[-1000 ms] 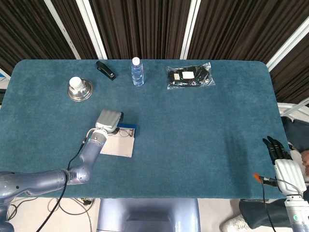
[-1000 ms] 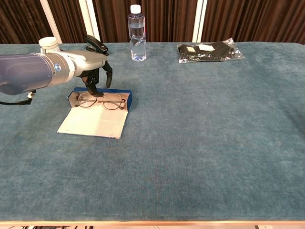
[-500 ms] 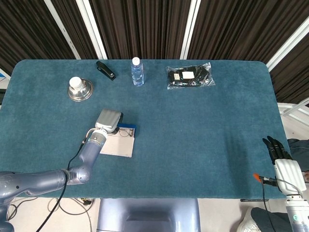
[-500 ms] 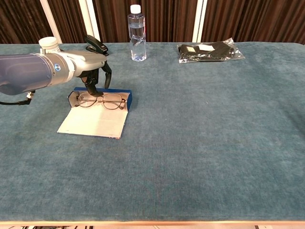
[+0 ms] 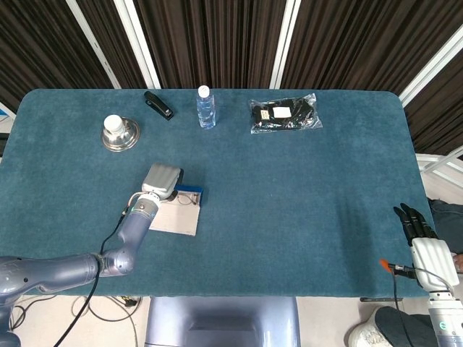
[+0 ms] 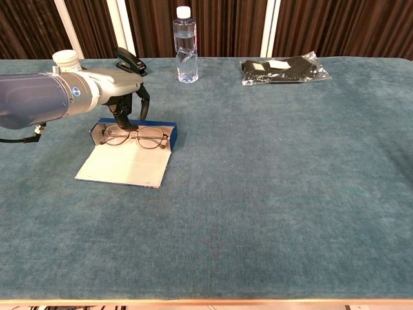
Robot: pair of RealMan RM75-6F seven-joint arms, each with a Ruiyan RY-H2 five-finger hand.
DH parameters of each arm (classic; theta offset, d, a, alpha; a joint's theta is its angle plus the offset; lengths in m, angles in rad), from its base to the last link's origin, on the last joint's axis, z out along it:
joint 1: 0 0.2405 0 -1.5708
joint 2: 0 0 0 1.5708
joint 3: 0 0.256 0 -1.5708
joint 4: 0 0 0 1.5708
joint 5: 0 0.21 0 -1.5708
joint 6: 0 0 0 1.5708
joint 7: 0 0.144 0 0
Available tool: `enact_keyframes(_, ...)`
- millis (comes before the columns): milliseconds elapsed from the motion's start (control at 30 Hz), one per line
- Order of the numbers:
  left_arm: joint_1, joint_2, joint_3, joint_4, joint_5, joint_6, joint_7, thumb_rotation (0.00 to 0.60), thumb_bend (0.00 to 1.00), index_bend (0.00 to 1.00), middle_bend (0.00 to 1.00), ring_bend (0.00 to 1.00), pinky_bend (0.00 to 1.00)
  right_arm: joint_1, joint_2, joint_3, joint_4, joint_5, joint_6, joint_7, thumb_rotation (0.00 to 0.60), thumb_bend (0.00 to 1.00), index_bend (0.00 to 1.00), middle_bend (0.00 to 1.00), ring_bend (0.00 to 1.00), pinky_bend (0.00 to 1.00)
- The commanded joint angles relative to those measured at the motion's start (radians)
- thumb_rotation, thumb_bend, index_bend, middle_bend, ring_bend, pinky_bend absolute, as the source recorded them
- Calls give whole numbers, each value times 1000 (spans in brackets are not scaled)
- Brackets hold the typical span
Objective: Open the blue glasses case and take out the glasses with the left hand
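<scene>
Blue glasses case (image 6: 132, 146) lies open on the teal table (image 6: 271, 194), left of centre, pale lid flap folded out flat toward the near edge. Glasses (image 6: 137, 136) w/ thin wire frame rest in the blue tray part of the case, lenses facing the near edge. Left hand (image 6: 126, 97) hangs over the back-left of the case, fingers curled downward; dark fingertips (image 6: 120, 120) reach the glasses' middle at the frame. Cannot tell whether they actually pinch the frame or only touch it. In the head view the same hand (image 5: 163, 180) covers the back-left of the case (image 5: 187, 202).

Right hand (image 5: 422, 238) sits off the table's right near corner, fingers straight, close together, holding nothing.

Along the far edge, L to R: white-capped jar on a metal dish (image 5: 119, 134), black stapler (image 5: 158, 105), water bottle (image 6: 185, 45), bagged black item (image 6: 284, 69).
</scene>
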Motion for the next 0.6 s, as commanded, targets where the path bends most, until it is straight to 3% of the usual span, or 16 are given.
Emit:
enact_keyframes(33,1,1,1,-1,1,2,0,600,390,541,1000,968,1000,0,0,0,0,0,0,0,600,53,0,0,0,225)
enact_keyframes(433,6,44,4,-59,21,66,27,600,390,544,1000,968,1000,0,1,0,-2,1,-2,5,600,53,0,0,0,225)
enact_keyframes(600,3,57,29,-92,62,122,84,600,390,546,1000,968,1000,0,1,-1,-2,-1,-1,3,600,53,0,0,0,225)
